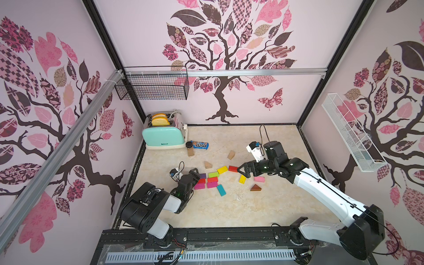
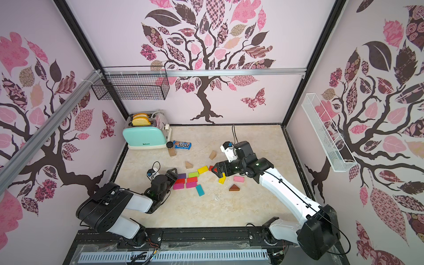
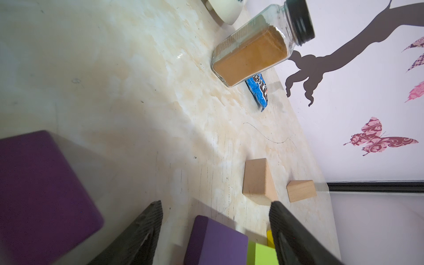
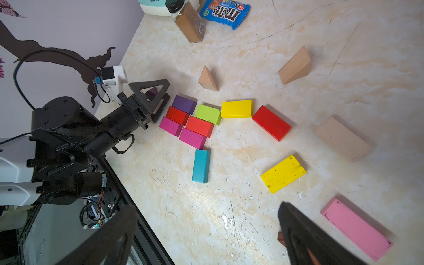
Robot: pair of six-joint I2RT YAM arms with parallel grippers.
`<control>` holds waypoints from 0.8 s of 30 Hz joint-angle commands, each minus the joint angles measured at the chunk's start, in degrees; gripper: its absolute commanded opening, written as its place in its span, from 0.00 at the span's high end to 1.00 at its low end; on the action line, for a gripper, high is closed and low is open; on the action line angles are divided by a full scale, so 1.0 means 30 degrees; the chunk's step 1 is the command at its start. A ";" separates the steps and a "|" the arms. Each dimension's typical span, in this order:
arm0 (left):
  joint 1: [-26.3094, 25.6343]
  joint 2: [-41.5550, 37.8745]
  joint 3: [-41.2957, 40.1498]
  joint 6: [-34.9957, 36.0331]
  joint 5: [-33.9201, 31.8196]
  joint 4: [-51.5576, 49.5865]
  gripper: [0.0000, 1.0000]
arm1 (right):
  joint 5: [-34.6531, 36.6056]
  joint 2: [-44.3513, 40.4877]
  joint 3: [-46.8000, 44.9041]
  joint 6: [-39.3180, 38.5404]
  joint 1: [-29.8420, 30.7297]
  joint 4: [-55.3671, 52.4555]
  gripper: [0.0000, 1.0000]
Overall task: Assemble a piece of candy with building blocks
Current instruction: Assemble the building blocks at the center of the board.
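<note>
Overhead, in both top views, the building blocks [image 1: 212, 179] are seen on the table [image 1: 229, 211] in front of the toaster [image 1: 164, 137]. Several are packed into a tight cluster, and others are scattered farther from the toaster. The left gripper [image 1: 195, 172] is set at the cluster's edge, and the right gripper [image 1: 240, 171] is held near a yellow block [image 1: 242, 179].

From the left wrist, the fingers [image 3: 146, 229] are shown parted, with a purple block [image 3: 215, 241] framed between them, untouched.

From the right wrist, the fingers [image 4: 305, 236] are spread wide with nothing grasped, and a pink block [image 4: 356, 229] is seen just beside one.
</note>
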 commanded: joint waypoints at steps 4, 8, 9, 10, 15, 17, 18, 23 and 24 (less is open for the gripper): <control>-0.0709 0.3175 -0.0627 -0.1447 0.0248 -0.0187 0.22 | 0.0005 -0.0451 0.0174 -0.0460 -0.0109 -0.0200 0.01; -0.1037 0.4588 -0.0620 -0.2053 0.0252 0.0814 0.23 | 0.0122 -0.0583 0.0172 -0.0426 -0.0102 -0.0247 0.01; -0.1048 0.4786 -0.0649 -0.2125 0.0202 0.0925 0.23 | 0.0151 -0.0609 0.0174 -0.0397 -0.0105 -0.0224 0.01; -0.1043 0.4936 -0.0756 -0.2186 0.0121 0.1093 0.24 | 0.0141 -0.0598 0.0174 -0.0398 -0.0114 -0.0210 0.01; -0.1125 0.4972 -0.0957 -0.2311 0.0049 0.1076 0.25 | 0.0012 -0.0482 0.0082 -0.0385 -0.0098 -0.0071 0.01; -0.1175 0.4991 -0.0902 -0.2305 0.0073 0.1085 0.25 | -0.0053 -0.0397 0.0121 -0.0402 -0.0092 -0.0047 0.01; -0.1224 0.5014 -0.0856 -0.2276 0.0086 0.1066 0.25 | -0.0035 -0.0393 0.0117 -0.0424 -0.0110 -0.0067 0.01; -0.1509 0.5120 -0.0480 -0.2298 0.0204 0.0964 0.25 | 0.0034 -0.0421 0.0119 -0.0479 -0.0101 -0.0063 0.01; -0.1603 0.5177 -0.0404 -0.2319 0.0208 0.0913 0.25 | 0.0063 -0.0396 0.0138 -0.0484 -0.0083 -0.0082 0.01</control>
